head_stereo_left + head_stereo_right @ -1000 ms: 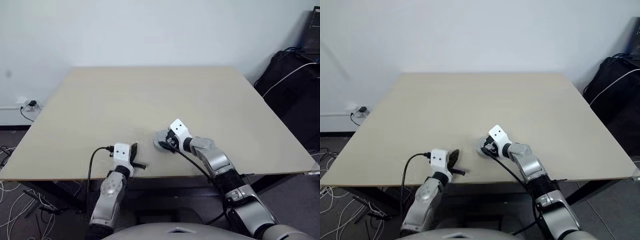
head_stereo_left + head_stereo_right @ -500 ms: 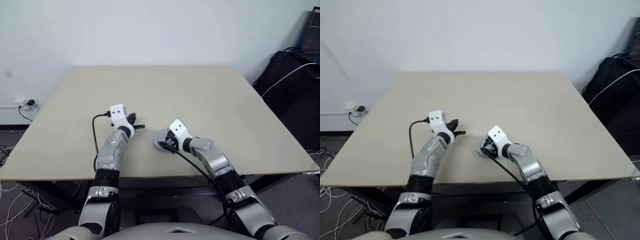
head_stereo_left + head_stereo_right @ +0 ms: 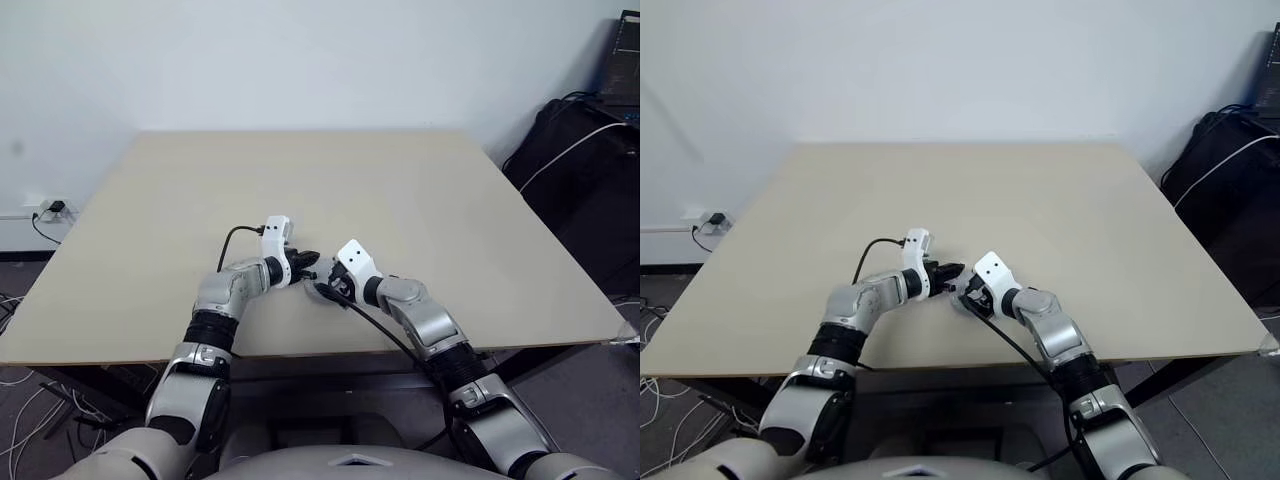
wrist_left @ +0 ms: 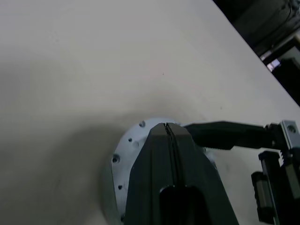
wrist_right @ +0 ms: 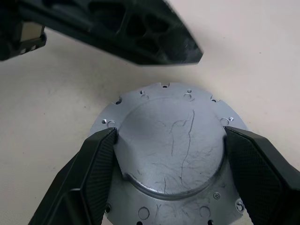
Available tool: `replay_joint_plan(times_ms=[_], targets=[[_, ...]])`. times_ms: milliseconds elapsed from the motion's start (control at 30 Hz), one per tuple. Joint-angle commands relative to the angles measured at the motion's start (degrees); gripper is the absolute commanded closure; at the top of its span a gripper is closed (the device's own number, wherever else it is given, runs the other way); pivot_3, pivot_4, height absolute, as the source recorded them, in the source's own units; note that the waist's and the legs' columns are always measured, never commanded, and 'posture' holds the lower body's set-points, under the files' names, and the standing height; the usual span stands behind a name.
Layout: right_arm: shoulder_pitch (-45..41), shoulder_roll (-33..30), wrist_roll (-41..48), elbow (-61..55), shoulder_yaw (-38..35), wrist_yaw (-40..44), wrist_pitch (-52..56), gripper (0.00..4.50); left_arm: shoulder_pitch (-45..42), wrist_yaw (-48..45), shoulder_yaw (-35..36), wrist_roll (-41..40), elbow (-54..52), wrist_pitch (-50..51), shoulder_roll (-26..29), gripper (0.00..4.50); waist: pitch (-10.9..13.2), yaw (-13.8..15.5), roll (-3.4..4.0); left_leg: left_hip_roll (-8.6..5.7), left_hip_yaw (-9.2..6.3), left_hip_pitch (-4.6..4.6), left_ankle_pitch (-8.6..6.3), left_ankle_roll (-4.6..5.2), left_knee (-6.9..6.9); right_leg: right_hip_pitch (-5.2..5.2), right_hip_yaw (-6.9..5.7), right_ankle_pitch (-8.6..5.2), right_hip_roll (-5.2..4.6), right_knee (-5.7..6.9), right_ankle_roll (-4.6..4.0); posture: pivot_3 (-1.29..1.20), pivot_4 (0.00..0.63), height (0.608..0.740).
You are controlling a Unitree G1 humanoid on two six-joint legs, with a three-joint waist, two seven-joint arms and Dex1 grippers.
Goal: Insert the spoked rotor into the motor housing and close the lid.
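Note:
The lid [image 5: 171,140], a matte grey disc with a raised centre hub and small holes near its rim, sits on top of the thick motor housing on the tan table [image 3: 300,190] near the front edge. My right gripper [image 5: 169,135] straddles the hub, one black finger pressed against each side of it. My left gripper [image 3: 308,265] is shut, fingers pressed together, with its tip [image 4: 166,125] hovering over the lid's rim opposite the right gripper. In the right wrist view the left gripper [image 5: 187,49] crosses just beyond the lid. The spoked rotor is hidden.
The table's front edge runs just below both wrists. Black bags with cables [image 3: 580,150] stand by the wall on the right. A wall socket with cords [image 3: 50,210] sits low on the left.
My left arm has swung up from the table's front edge and to the right, bringing its shut gripper to the lid. The right gripper and the lid have stayed in place.

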Motion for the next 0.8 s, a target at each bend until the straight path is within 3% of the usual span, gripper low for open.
replay_joint_plan(times_ms=[33,333,800], targets=[[1.1,-0.1,-1.3,1.7,0.5,-0.6,2.2,1.22,-1.3,-0.9,-1.5,1.1,-0.7,1.3,1.2,4.5,0.0,0.0,0.0,0.0,0.0,0.0,0.0,0.0,0.0,0.0,0.0,0.0,0.0,0.01,0.0,0.0,0.0,0.74],[1.1,0.3,-1.1,1.4,0.4,-0.7,2.6,1.22,0.8,-0.5,-3.3,2.9,-1.9,4.7,3.5,4.5,0.0,0.0,-0.01,0.01,0.0,-0.01,0.0,0.0,-0.02,-0.05,0.02,0.0,0.0,0.01,0.0,0.0,0.0,0.74],[1.5,0.5,-1.1,0.3,0.3,-0.9,2.8,1.22,1.1,-2.7,-5.1,2.5,-1.7,6.0,1.7,4.5,0.0,0.0,0.0,0.01,0.02,0.01,0.0,-0.01,-0.03,-0.04,0.03,0.0,0.0,0.03,-0.01,0.0,0.0,0.74]])
